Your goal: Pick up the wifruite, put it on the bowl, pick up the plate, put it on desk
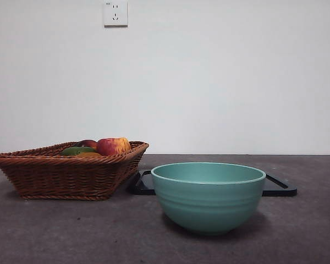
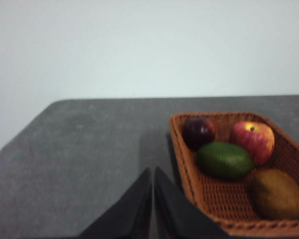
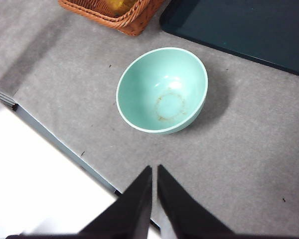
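The wifruite (image 2: 278, 194) lies in the basket (image 2: 189, 186) corner, probably light and firm; grip across its middle. Left hand (image 2: 152, 172) and right hand (image 3: 154, 170) are both closed, empty.

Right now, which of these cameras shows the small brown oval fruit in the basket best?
The left wrist view: the small brown oval fruit lies in plain sight in the woven wicker basket. In the front view the basket's wall hides all but its top. The right wrist view catches only a basket corner, with part of the fruit in it.
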